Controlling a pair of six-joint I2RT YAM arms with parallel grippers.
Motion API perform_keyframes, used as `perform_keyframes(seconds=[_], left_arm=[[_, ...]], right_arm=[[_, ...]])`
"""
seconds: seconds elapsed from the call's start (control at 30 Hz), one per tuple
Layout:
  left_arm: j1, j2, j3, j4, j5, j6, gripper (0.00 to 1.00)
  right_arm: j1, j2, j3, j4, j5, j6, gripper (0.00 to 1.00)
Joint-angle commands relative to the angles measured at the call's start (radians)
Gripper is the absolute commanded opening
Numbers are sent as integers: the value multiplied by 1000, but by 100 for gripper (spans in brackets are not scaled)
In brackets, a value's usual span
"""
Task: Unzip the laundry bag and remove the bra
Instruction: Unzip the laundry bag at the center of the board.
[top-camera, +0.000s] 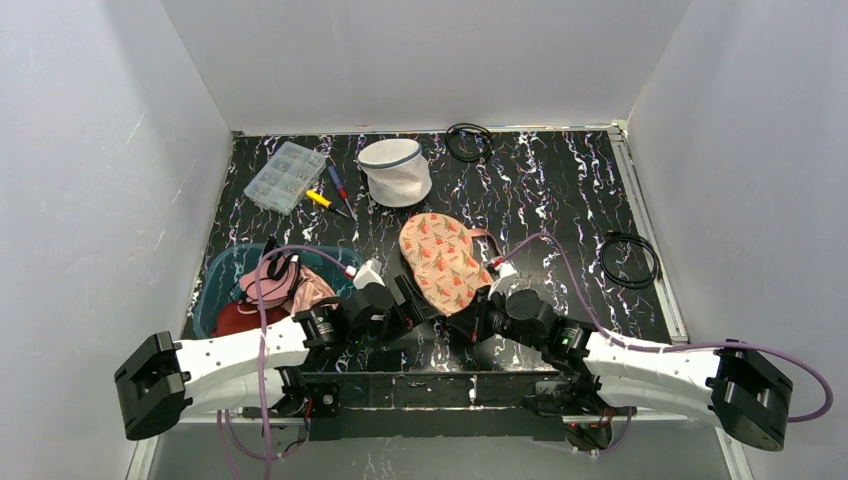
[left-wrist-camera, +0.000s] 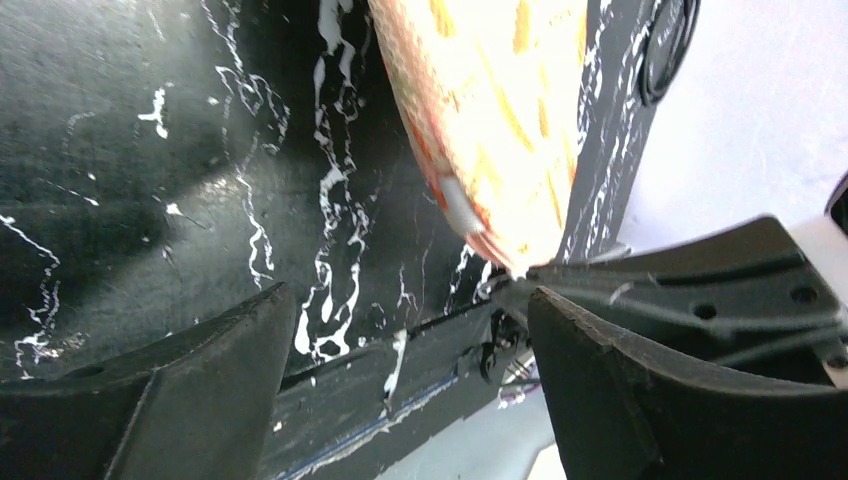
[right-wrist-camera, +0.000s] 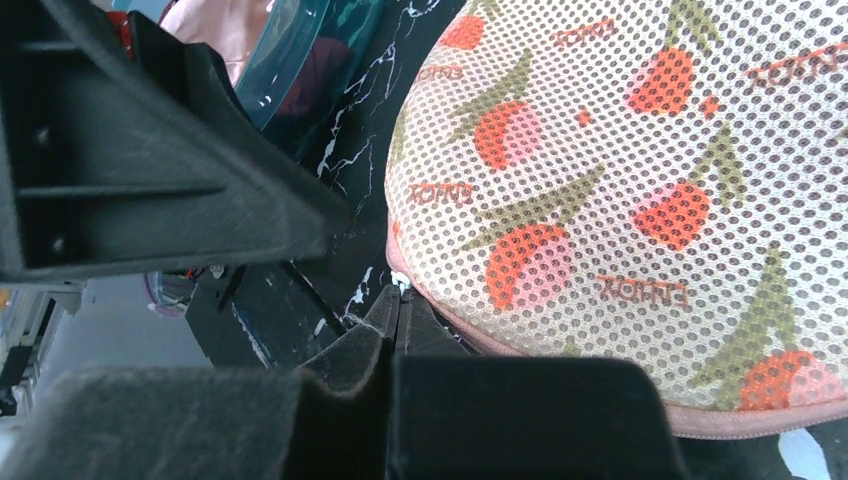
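Top external: a black, white-veined table (top-camera: 560, 200) stands between pale walls. The cherry-print mesh laundry bag (top-camera: 440, 262) is mid-table, its near end held up by the right gripper. Its long axis runs far to near, and its near end sits between the left gripper (top-camera: 412, 302) and right gripper (top-camera: 478, 305).

Left wrist: the jaws gape wide, with the bag beyond their tips and untouched.

Right wrist: the jaws are pressed together, tips touching the bag's pink rim.

Your cherry-print bag (right-wrist-camera: 640, 190) is perforated mesh cloth with a smooth pink fabric trim, and the white laundry bag (top-camera: 395, 172) looks like soft mesh too. The desk (left-wrist-camera: 120, 200) is glossy black with white marbling. The left tool (left-wrist-camera: 408, 305) has matt, slightly grainy black plastic fingers (left-wrist-camera: 620, 400), and the bin (right-wrist-camera: 290, 70) is shiny teal plastic.
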Motion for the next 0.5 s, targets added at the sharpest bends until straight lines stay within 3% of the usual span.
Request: perform_keyframes(seconds=[0.0,0.2,0.47], left_arm=[[-1,45,53,-17,-119,-42,82],[15,102,113,-24,-125,-27,77],[60,199,130,20,-50,-35,53]], right_arm=[[22,27,6,94,-18,6,1],[41,19,3,70,-10,-2,1],[51,-57,-5,3,15,-3,1]])
